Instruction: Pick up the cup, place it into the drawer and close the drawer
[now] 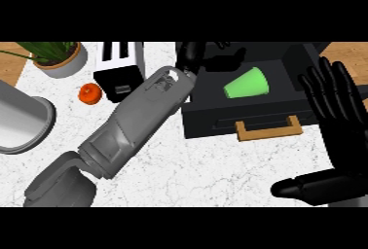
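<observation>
Cup [247,83] lay in open drawer [244,116]; left hand [191,52] curled empty, right hand [332,97] spread: you needed a straight push on handle [268,128].

light: bright, even, from above
shadows: faint, soft on counter [215,165]
glare: slight sheen on bin [22,121]
blur: mild overall

Left black hand [193,54] half-hidden behind the black open drawer [215,116]; grey round metal bin [22,121] cut off at the left edge.
</observation>
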Tool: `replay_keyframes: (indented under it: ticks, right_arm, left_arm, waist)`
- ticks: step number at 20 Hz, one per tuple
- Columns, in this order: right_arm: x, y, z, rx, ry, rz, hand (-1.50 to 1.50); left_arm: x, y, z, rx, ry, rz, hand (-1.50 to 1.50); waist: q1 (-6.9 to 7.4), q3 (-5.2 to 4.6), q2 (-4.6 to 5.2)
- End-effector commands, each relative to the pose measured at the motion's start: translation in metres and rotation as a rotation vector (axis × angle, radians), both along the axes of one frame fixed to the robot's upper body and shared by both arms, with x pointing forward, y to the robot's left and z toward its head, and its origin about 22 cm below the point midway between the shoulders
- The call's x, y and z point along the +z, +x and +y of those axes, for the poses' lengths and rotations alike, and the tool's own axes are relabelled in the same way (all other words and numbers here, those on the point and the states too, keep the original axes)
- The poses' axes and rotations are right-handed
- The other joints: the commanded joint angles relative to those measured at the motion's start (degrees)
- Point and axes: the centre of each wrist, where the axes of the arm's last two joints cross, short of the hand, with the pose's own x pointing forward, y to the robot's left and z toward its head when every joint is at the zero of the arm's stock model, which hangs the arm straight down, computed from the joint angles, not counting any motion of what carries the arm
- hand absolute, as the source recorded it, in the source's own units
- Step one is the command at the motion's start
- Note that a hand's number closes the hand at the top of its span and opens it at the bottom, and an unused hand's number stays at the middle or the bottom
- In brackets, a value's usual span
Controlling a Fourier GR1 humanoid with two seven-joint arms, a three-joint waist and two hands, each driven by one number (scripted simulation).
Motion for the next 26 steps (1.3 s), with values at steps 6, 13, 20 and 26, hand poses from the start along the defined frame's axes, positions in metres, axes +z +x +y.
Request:
replay_keyframes:
  ticks: [6,13,20,26]
  right_arm:
    - [-0.002,0.006,-0.001,0.027,0.037,0.001,-1.50]
    - [0.004,-0.004,-0.010,0.066,0.072,0.037,-1.50]
    - [0.006,-0.012,-0.039,0.070,-0.028,0.005,1.50]
    - [0.008,-0.024,-0.026,0.105,-0.253,0.009,1.50]
  left_arm:
    - [-0.002,-0.005,-0.003,-0.045,-0.115,-0.001,-1.50]
    - [0.012,-0.010,-0.010,-0.120,-0.297,-0.043,-1.50]
    - [0.027,-0.012,0.002,-0.097,-0.393,-0.018,-1.50]
    - [0.015,-0.014,0.057,-0.037,-0.465,-0.001,-1.50]
  waist:
    - [0.10,-0.04,0.23]
    - [2.51,-0.08,-0.73]
    - [6.27,-0.10,-1.67]
    - [7.70,-0.14,-2.01]
